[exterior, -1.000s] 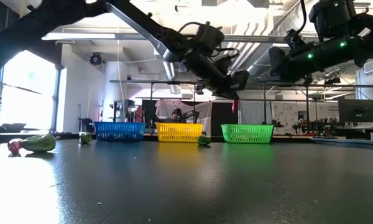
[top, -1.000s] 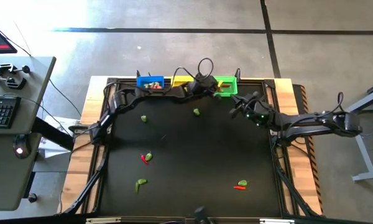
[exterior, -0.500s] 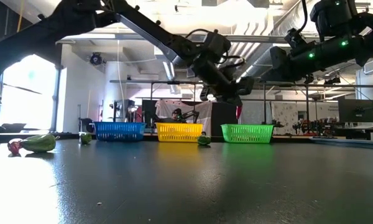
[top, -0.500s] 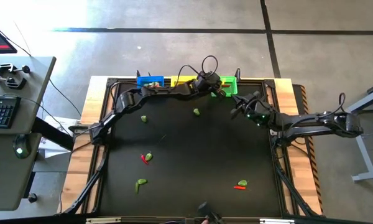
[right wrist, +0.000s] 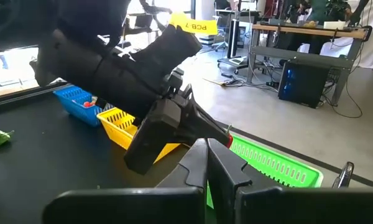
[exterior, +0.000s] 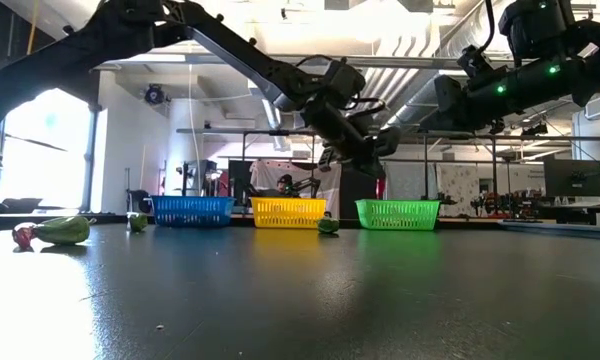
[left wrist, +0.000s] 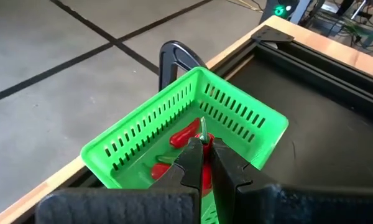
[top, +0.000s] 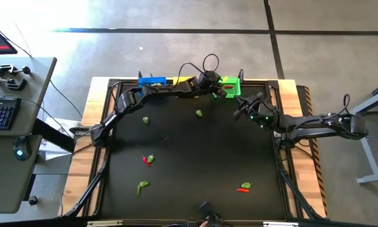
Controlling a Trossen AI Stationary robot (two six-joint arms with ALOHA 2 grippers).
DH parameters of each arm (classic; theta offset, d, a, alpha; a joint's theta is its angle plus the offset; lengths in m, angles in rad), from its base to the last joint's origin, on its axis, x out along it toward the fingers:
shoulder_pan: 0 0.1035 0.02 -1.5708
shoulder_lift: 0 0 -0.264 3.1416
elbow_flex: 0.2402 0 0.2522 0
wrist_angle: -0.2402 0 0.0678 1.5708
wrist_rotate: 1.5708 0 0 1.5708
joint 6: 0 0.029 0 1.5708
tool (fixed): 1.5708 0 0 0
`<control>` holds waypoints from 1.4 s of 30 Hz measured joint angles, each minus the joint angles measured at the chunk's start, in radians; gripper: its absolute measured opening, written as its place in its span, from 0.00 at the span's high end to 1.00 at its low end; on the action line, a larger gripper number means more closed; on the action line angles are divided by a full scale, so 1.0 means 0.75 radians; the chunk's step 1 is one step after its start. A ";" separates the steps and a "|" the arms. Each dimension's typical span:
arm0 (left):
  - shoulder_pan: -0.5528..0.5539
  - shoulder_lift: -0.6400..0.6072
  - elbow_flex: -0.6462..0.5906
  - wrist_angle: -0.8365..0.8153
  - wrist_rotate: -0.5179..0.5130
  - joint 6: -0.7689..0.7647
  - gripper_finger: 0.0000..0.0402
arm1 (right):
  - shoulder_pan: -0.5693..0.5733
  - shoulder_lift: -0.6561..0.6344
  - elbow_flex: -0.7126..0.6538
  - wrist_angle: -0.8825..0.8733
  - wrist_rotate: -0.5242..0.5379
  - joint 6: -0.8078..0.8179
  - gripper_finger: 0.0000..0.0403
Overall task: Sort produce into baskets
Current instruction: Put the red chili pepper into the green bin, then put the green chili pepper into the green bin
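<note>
My left gripper [top: 218, 91] reaches along the back edge and hangs over the green basket [top: 230, 84]. It is shut on a small red pepper [left wrist: 204, 172] with a green stem. In the left wrist view the green basket [left wrist: 174, 106] lies right below the fingers, with red peppers [left wrist: 183, 134] inside. The yellow basket [top: 184, 81] and blue basket [top: 152, 81] stand to its left. Loose produce lies on the mat: green pieces [top: 199, 113], [top: 145, 120], [top: 142, 185], a green and red pair [top: 148, 159] and another [top: 244, 186]. My right gripper [top: 242, 114] hovers shut and empty, right of the green basket.
A black mat [top: 195, 151] covers the table, with a wooden rim [top: 290, 88] around it. Cables loop behind the baskets [top: 208, 63]. A desk with a keyboard [top: 0, 113] stands to the left. In the low view, produce [exterior: 65, 230] lies at the far left.
My left gripper has carried the red pepper to the right, from near the yellow basket to above the green basket, and has dipped a little. The right arm has not moved.
</note>
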 joint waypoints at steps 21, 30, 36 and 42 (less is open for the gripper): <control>0.019 0.074 -0.003 0.012 0.091 -0.119 0.95 | 0.000 0.000 0.001 -0.012 0.000 -0.004 1.00; 0.017 0.074 -0.003 0.033 0.105 -0.082 0.79 | 0.000 0.000 0.001 -0.015 0.000 -0.005 1.00; 0.017 0.073 -0.003 0.066 0.105 -0.058 0.78 | 0.000 0.000 0.001 -0.020 0.000 -0.015 1.00; -0.018 0.057 -0.003 0.085 0.029 0.100 0.91 | 0.000 0.000 0.001 -0.020 0.000 -0.034 1.00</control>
